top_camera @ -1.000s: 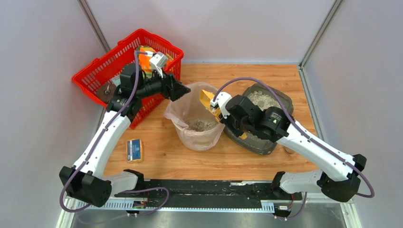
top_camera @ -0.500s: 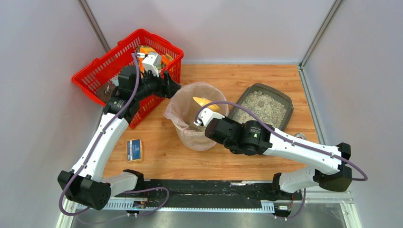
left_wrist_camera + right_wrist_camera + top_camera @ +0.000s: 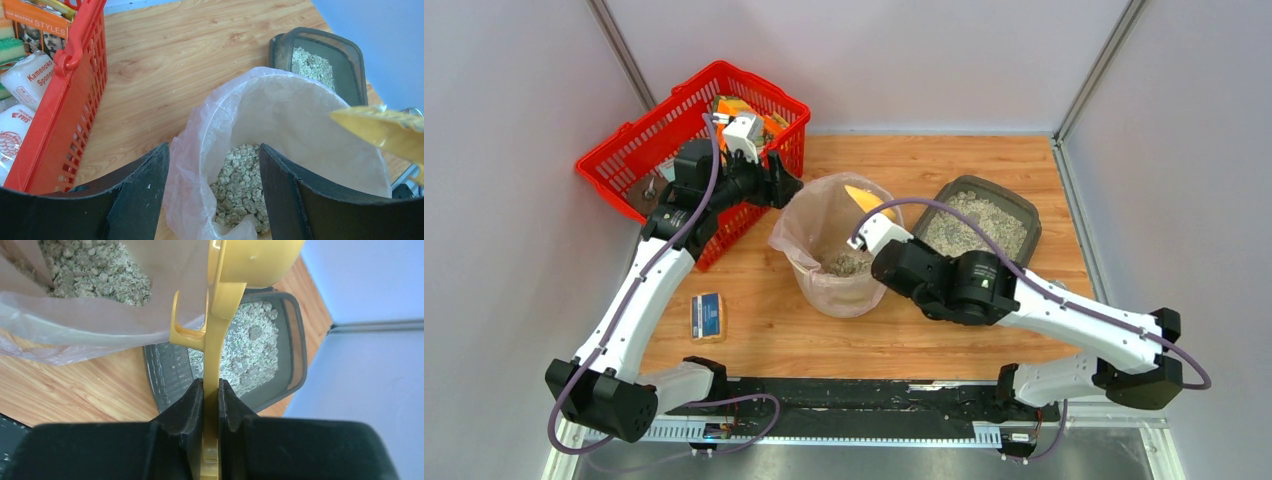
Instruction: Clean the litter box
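The shallow dark grey plastic litter box [image 3: 984, 225], part-filled with pale gravelly litter, is lying toward the table's far-right corner, its long axis slanting at that corner. Just left of it, the right fingers [image 3: 199, 400] are clamping the handle of a yellow plastic scoop [image 3: 215, 325], its bowl hanging over the round beige bag-lined bin [image 3: 839, 295]. The right arm is nearer the box. The left fingers [image 3: 779, 185] are gaping wide, empty, at the bin's far-left rim.

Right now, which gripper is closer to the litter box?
Right. The right gripper holds a scoop beside the litter box; the left gripper is across the bin, by the basket.
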Controlling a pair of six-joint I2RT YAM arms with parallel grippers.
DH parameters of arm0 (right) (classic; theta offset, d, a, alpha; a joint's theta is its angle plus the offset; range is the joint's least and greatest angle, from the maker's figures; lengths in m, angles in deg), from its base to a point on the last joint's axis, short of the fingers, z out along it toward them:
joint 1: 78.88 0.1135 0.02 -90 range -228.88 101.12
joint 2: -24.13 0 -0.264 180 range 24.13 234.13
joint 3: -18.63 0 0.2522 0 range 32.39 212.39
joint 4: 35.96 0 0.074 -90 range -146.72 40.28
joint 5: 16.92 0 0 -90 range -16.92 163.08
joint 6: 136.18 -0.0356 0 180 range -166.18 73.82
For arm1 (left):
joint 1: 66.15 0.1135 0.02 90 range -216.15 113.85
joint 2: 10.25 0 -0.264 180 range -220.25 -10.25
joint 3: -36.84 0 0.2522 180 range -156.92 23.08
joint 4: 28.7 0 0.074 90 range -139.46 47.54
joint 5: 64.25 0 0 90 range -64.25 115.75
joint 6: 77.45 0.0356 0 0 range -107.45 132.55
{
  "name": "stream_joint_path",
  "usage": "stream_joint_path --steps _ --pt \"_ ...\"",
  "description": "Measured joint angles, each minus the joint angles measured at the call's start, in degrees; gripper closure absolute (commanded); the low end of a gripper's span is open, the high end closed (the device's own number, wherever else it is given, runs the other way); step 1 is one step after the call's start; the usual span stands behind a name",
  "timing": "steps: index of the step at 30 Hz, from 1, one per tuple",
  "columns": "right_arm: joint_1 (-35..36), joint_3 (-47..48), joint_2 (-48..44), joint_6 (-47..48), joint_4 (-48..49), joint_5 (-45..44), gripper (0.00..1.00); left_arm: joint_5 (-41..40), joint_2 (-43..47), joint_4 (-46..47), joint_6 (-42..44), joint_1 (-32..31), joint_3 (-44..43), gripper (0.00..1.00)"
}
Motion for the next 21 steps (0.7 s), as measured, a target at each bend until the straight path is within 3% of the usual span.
stream_joint_path --steps 8,14,21 --pt "-13.6 -0.6 -8.0 -10.4 1.6 13.1 1.0 -0.3 0.0 -0.8 0.0 0.0 0.0 0.27" --pt "-34.3 -8.0 -19.3 -24.8 7.3 35.8 1.0 -0.4 -0.2 -1.2 0.0 0.0 0.0 0.27" --pt "-49.5 -19.4 -25.7 -44.0 14.4 57.4 1.0 -0.3 -0.5 -2.0 0.0 0.0 -0.2 0.27"
